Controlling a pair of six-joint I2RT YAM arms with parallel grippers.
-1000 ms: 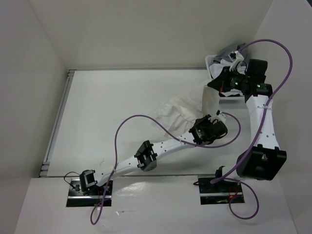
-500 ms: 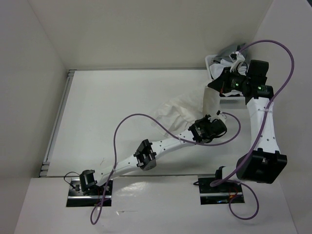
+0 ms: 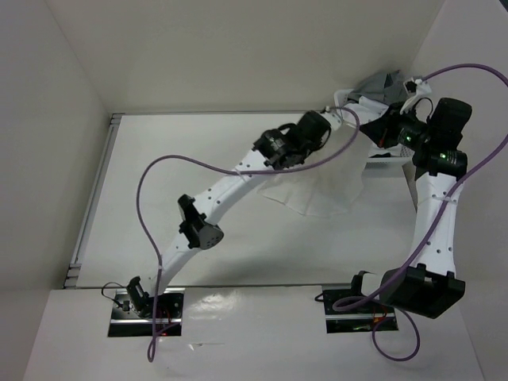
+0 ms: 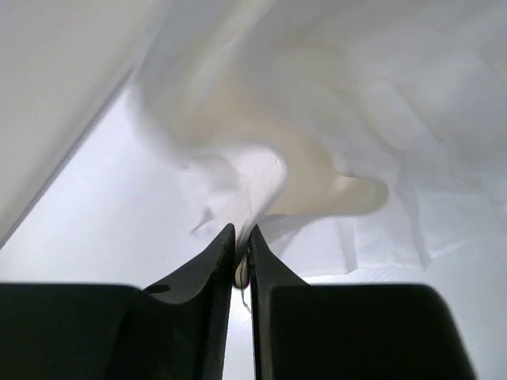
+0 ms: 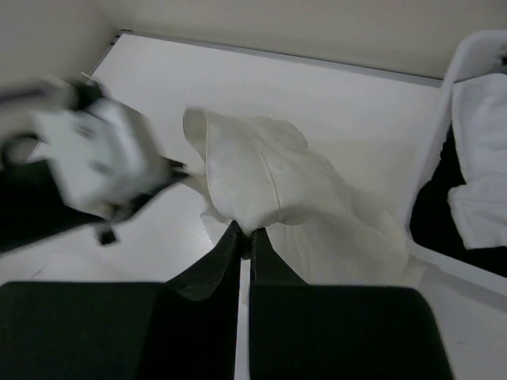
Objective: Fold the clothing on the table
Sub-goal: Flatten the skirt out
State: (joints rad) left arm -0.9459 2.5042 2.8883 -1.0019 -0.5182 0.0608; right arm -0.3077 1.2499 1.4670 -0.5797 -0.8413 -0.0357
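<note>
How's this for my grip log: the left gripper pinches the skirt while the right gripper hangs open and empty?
No. The right gripper is also shut on the skirt, as the right wrist view shows; the left gripper does pinch it.

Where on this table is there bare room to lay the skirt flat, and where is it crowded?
Bare: the strip of table between the rail and the left arm; also the near patch between left arm, skirt hem and right arm. Crowded: the far right corner, where left gripper and right gripper hold the skirt by the basket.
</note>
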